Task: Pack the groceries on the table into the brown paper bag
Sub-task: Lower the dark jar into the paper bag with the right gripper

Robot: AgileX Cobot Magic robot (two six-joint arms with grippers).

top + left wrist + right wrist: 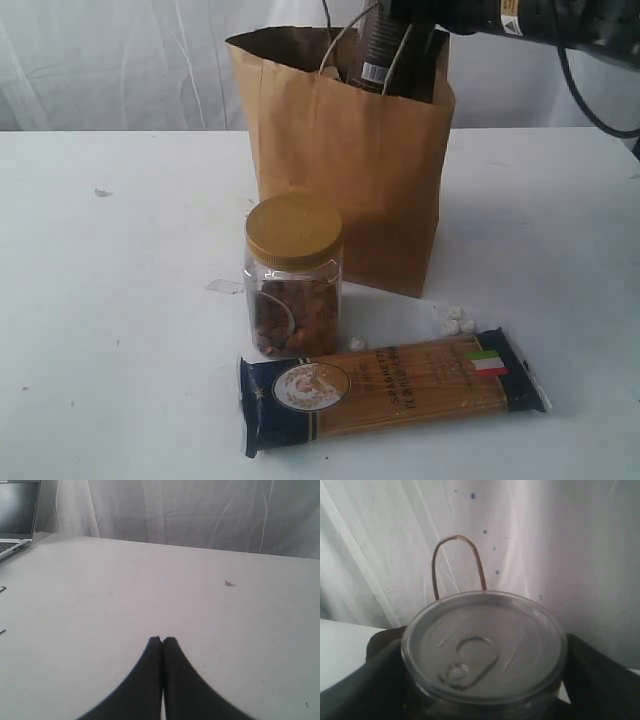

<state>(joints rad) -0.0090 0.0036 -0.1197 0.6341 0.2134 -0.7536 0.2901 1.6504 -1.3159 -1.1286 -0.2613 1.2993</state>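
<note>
Right wrist view tells me most about the grip: my right hand is spread wide, its dark fingers pressed against opposite sides of the smaller dark jar, whose grey pull-tab lid fills the picture, so I take the jar as held. One cord handle arcs just beyond it. What this view cannot give me is height, and the exterior view supplies it: the jar hangs upright in the open mouth of the brown paper bag, its lower part already below the rim, towards the bag's right side. I judge the step in hand to be lowering it in. To do that well I would go straight down, keep the jar upright and clear of the handles that stand close around it, and let go only once it is low, since a light paper bag may lean or crumple if nudged. The exterior view alone shows what remains: the gold-lidded clear jar stands just in front of the bag, and the spaghetti pack lies flat in front of that, with a few white pellets between. The left wrist view shows only my left hand pinched shut on nothing over bare surface, with a laptop at the far corner. No view shows me the bag's bottom
</note>
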